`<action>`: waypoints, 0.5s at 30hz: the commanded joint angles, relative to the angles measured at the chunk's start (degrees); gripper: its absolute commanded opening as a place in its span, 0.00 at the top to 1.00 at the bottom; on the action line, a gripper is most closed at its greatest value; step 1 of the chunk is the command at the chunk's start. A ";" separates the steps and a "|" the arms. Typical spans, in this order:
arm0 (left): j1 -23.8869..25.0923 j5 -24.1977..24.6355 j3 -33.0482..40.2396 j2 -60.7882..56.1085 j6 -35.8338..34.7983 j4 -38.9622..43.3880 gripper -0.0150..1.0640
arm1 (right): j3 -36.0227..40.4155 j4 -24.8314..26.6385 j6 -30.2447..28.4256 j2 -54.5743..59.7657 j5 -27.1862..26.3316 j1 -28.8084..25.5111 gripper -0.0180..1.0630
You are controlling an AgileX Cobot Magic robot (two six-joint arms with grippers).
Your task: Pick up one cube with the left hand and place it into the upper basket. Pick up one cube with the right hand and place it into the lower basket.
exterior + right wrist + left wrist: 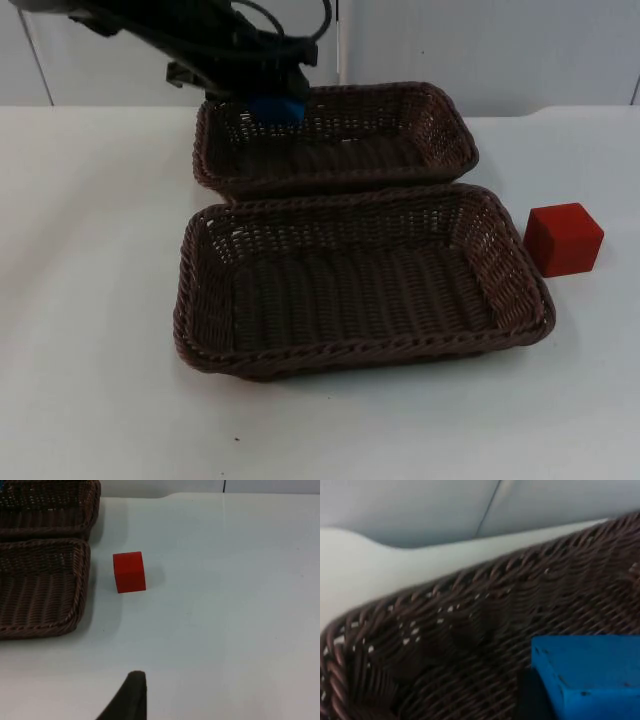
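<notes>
Two wicker baskets: left gripper (275,98) is gripping blue cube (277,107) over upper basket (440,120); red cube (563,238) is sitting beside lower basket (200,300); right gripper is empty, but whether it is open cannot be told.

Blue cube (277,108): held above the upper basket (440,125), at its 10 o'clock corner, clear of the floor. Upper basket: dark brown wicker, rectangular, upright. Lower basket (205,300): same make, larger in view, rim touching the upper basket's. Red cube (564,238): upright on the surface, at 3 o'clock just beside the lower basket.
</notes>
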 commanded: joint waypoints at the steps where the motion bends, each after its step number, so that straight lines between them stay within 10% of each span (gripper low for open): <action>1: -0.80 -0.27 -0.52 0.57 0.65 -1.50 0.99 | 0.09 0.05 -0.20 -0.09 -0.17 -0.35 0.01; 15: -3.19 -1.57 -0.52 3.96 3.49 -0.89 0.99 | 0.09 0.05 -0.20 -0.09 -0.17 -0.35 0.01</action>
